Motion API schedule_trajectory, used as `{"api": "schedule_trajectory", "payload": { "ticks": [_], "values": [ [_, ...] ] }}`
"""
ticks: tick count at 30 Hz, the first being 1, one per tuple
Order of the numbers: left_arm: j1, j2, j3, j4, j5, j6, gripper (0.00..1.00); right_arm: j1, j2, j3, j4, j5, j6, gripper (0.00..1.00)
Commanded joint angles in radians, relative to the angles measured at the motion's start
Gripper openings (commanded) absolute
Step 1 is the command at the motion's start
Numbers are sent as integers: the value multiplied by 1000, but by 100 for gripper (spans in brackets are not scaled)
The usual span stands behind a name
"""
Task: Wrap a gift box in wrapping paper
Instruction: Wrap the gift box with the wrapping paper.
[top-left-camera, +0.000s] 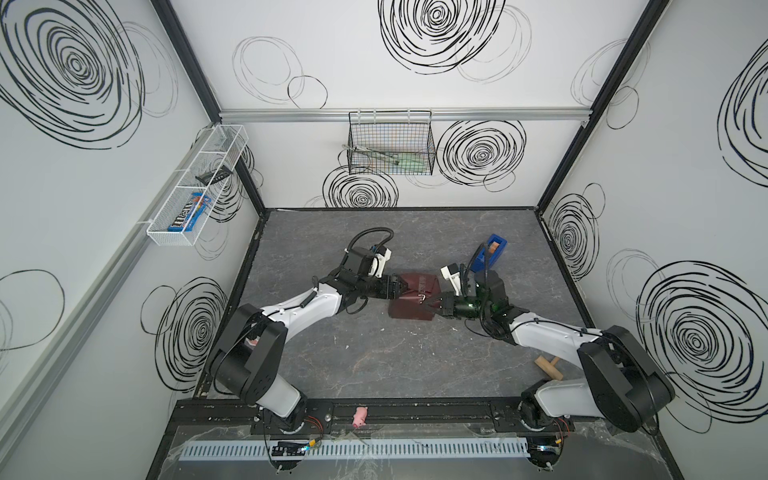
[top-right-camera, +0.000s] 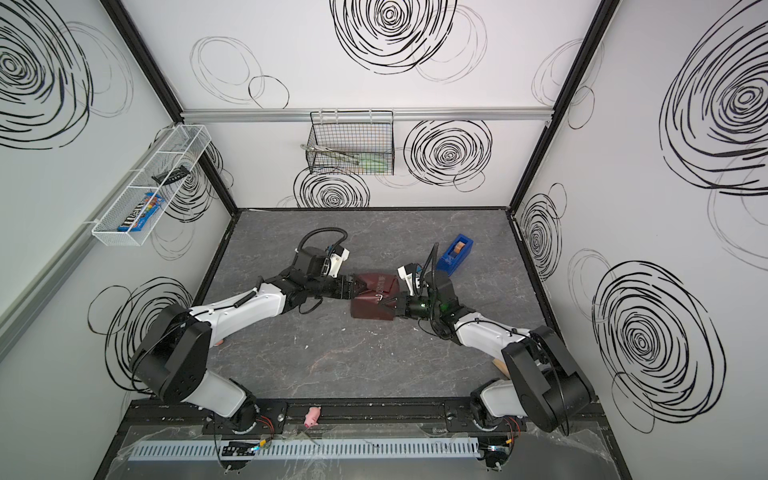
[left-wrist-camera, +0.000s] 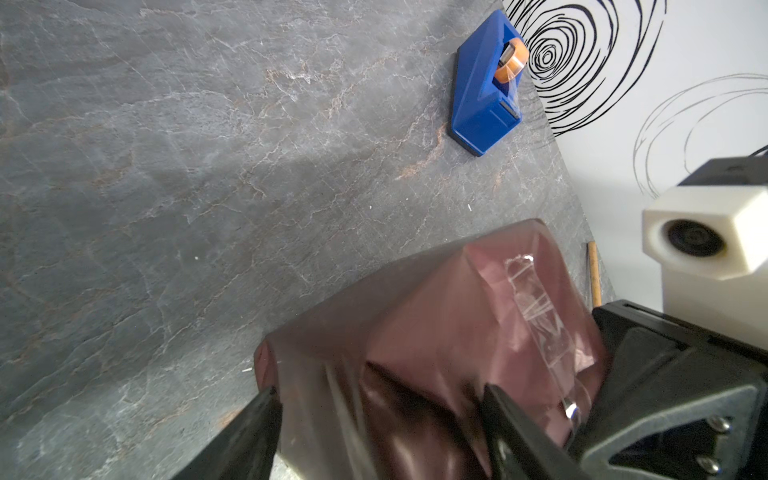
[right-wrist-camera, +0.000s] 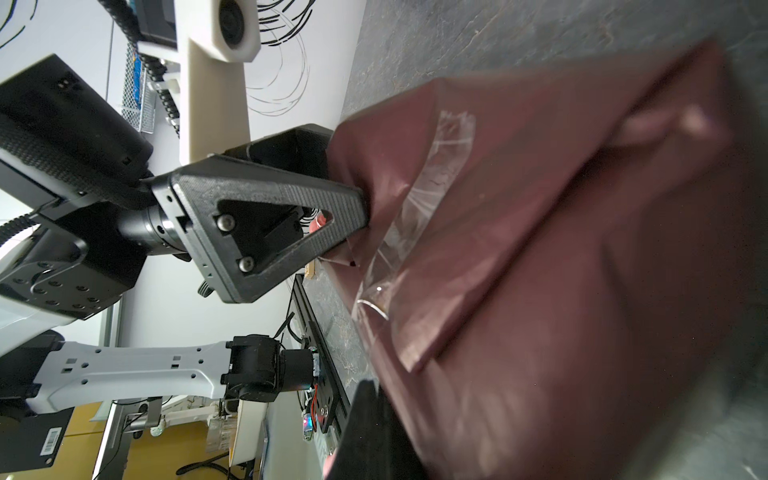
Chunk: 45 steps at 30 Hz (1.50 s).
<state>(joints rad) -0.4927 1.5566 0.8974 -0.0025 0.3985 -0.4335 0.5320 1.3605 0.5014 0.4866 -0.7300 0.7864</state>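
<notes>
The gift box is hidden inside the maroon wrapping paper (top-left-camera: 415, 299) (top-right-camera: 376, 301), which forms a package at mid-table. A clear tape strip (left-wrist-camera: 536, 307) (right-wrist-camera: 432, 183) crosses its folds. My left gripper (top-left-camera: 400, 289) (top-right-camera: 358, 289) (left-wrist-camera: 380, 388) is at the package's left end. Its jaws stand wide, with one finger low by the table and one on top, both touching the paper. My right gripper (top-left-camera: 429, 308) (top-right-camera: 388, 305) comes in from the right, shut on a fold of paper. Only one of its fingers (right-wrist-camera: 370, 415) shows, and the paper covers the other.
A blue tape dispenser (top-left-camera: 488, 251) (top-right-camera: 457, 251) (left-wrist-camera: 484, 91) stands behind the right wrist. A wooden piece (top-left-camera: 548, 368) lies by the right arm's base. A pink toy (top-left-camera: 359, 415) sits on the front rail. Wire baskets (top-left-camera: 390, 143) (top-left-camera: 195, 187) hang on the walls.
</notes>
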Motion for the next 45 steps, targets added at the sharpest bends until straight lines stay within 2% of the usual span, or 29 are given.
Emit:
{"api": "schedule_trajectory", "payload": {
  "ticks": [1,5,13,21,25,28,33,37,40,45],
  "values": [
    [-2,22,-32,-146,-53,30,78,16,-14,-17,15,67,14,0],
    [-1,22,-31,-146,-53,30,78,46,-28,-14,-13,147,16,0],
    [-1,19,-31,-148,-50,33,78,141,-98,14,-138,402,25,0],
    [-2,16,-31,-146,-47,33,78,235,-113,52,-249,621,95,0],
    [-2,14,-31,-146,-46,35,78,272,-119,73,-277,676,98,10],
    [-2,14,-29,-148,-46,36,78,290,-166,87,-319,701,89,23],
    [2,15,-25,-146,-44,35,78,292,-290,101,-458,672,62,52],
    [2,14,-25,-143,-40,33,78,286,-392,56,-415,624,3,63],
    [0,13,-29,-139,-42,30,78,244,-408,43,-321,510,-68,62],
    [-1,9,-29,-141,-46,32,78,178,-262,104,-229,277,-153,51]
  ]
}}
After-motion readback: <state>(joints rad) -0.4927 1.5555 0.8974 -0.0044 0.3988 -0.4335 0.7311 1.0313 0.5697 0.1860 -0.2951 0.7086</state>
